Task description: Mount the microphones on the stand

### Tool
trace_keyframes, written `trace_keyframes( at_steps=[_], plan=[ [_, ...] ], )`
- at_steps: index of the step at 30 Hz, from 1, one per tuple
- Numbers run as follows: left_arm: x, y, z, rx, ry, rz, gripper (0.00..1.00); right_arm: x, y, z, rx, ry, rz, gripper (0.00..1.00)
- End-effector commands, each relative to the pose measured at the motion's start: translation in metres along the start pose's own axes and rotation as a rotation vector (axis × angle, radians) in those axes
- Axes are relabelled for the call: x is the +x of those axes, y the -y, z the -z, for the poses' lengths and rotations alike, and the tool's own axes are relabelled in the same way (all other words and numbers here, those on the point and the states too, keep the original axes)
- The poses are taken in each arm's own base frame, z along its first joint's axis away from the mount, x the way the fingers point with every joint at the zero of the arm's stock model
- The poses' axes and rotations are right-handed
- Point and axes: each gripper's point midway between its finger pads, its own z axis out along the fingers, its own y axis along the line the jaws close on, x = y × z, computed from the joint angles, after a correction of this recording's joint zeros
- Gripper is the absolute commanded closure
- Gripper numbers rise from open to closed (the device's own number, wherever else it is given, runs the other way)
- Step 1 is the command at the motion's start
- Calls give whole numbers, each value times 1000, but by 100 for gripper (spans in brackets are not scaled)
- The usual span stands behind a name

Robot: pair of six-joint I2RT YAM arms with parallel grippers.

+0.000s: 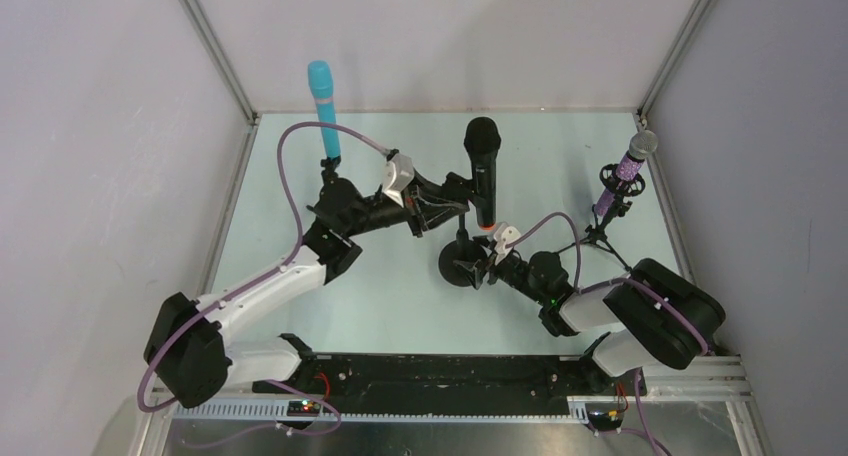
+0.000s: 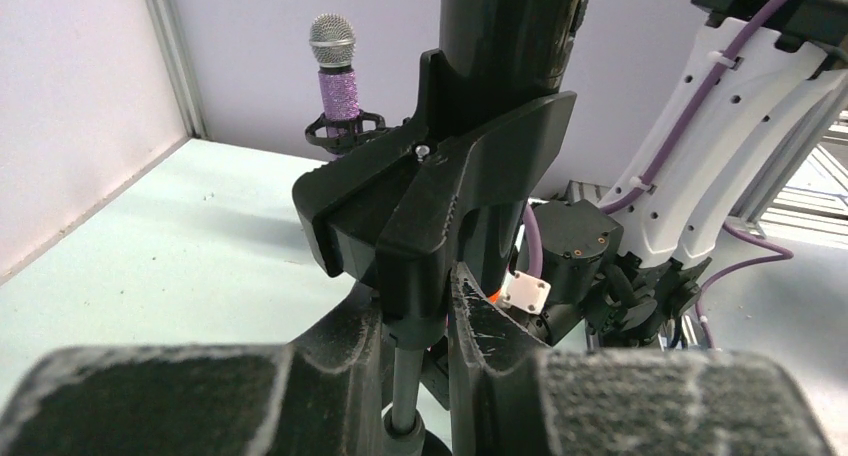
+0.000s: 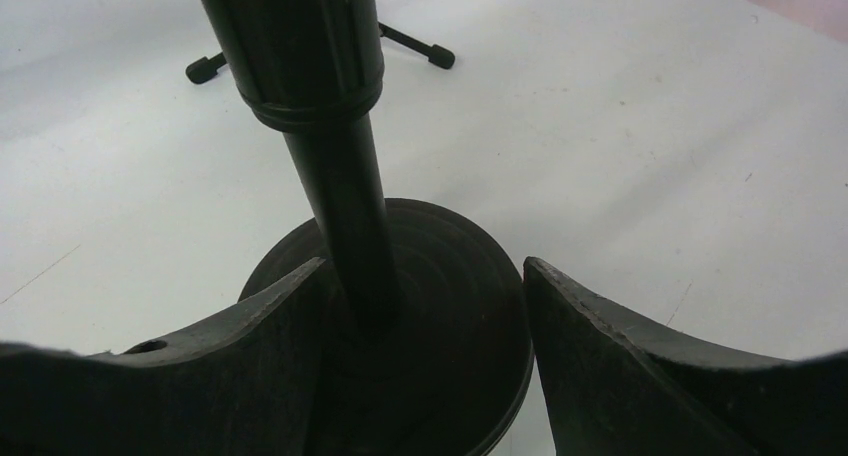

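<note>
Both on stand [image 3: 455,256]: L gripper [image 2: 415,336] clamps pole [image 2: 402,388], R gripper [image 3: 425,271] splayed.

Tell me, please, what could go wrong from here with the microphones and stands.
1. The left gripper is at the clip holding the black microphone. A sideways push could tip its round-base stand, since the right gripper is open around it, not clamping it.
2. The right arm lies close to the tripod stand of the purple microphone and might knock it.

Probably a robotics lab: pale table [image 1: 400,306] boxed by 2 aluminium posts [image 1: 215,46] and plain walls [image 1: 440,36].
</note>
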Motion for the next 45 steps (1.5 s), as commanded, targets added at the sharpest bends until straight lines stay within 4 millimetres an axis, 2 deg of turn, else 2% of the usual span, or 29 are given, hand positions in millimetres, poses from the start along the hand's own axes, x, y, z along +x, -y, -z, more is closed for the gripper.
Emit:
trace_keyframes(
  at_steps=[1, 6, 16, 20, 24, 30, 33, 38, 39, 40, 41, 42, 45],
  plan=[
    [-119, 46, 7, 126, 300, -206, 100, 17, 5, 5, 35, -41, 23, 26],
    [-129, 52, 12, 132, 320, -216, 100, 19, 6, 4, 37, -41, 20, 26],
    [-162, 68, 18, 165, 376, -216, 100, 27, 9, 5, 62, -64, 26, 26],
    [-166, 70, 20, 160, 386, -221, 100, 28, 9, 5, 65, -65, 25, 25],
    [-157, 64, 16, 150, 370, -210, 100, 21, 9, 5, 61, -45, 27, 24],
    [-139, 50, 14, 103, 347, -207, 100, 1, 6, 3, 41, -6, 39, 21],
    [-130, 43, 12, 79, 335, -203, 100, -17, 4, 2, 21, 27, 46, 17],
    [-113, 32, 8, 47, 307, -194, 100, -53, -4, 7, -26, 113, 63, 1],
    [-110, 29, 8, 37, 302, -190, 100, -55, -9, 8, -53, 113, 64, 1],
    [-107, 27, 7, 32, 298, -190, 100, -65, -9, 10, -61, 138, 68, 0],
    [-104, 25, 7, 25, 293, -185, 100, -64, -14, 11, -87, 128, 65, 0],
    [-101, 24, 6, 21, 287, -183, 100, -73, -13, 14, -88, 150, 61, 1],
    [-93, 18, 5, 5, 273, -174, 100, -80, -15, 20, -113, 156, 45, 1]
  ],
)
